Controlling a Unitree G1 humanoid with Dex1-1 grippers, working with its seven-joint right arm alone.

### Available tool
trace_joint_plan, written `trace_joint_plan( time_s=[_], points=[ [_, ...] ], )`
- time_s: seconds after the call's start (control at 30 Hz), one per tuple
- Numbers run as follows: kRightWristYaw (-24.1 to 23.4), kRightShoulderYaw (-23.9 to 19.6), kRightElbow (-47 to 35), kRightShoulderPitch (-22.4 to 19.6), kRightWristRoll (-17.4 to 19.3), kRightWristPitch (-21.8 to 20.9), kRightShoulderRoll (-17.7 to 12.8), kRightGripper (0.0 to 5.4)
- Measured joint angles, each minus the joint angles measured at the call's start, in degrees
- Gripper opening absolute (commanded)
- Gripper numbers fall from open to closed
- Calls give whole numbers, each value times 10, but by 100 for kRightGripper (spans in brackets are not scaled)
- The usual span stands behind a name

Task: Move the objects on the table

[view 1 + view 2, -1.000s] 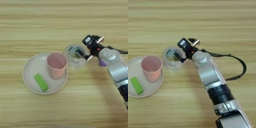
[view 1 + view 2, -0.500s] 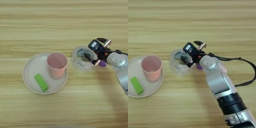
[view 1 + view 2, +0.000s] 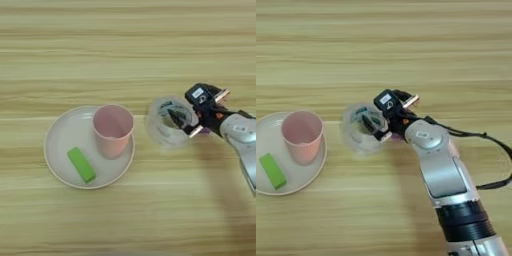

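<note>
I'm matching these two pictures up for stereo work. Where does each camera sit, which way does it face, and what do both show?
Left eye view: on the head, looking down at the table; only the gripper and a bit of forearm show.
Right eye view: beside it, also looking down, reaching further right; the whole silver forearm shows.
Shared: plate holding pink cup and green block, and the tape roll at the gripper.

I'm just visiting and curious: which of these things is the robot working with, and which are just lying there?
In the job:
gripper
tape roll

Lying about:
pink cup, on the plate
green block, on the plate
plate
purple block, mostly hidden
</note>
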Motion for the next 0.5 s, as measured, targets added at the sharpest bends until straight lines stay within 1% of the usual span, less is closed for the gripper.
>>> trace_joint_plan(
  time_s=[0.03, 0.07, 0.1, 0.13, 0.2, 0.23, 0.27, 0.3, 0.37, 0.5],
  points=[
    [-5, -8, 0, 12, 19, -21, 23, 538],
    [-14, -15, 0, 19, 28, -40, 35, 538],
    [-16, -21, -1, 23, 36, -52, 40, 538],
    [-24, -38, -2, 30, 52, -80, 52, 538],
    [-24, -56, -4, 40, 75, -111, 63, 538],
    [-24, -61, -5, 44, 81, -118, 67, 538],
    [-24, -70, -5, 53, 95, -137, 74, 538],
    [-23, -72, -4, 58, 102, -148, 77, 538],
    [-23, -73, 0, 62, 106, -168, 83, 538],
    [-24, -73, 10, 64, 106, -190, 86, 538]
  ],
)
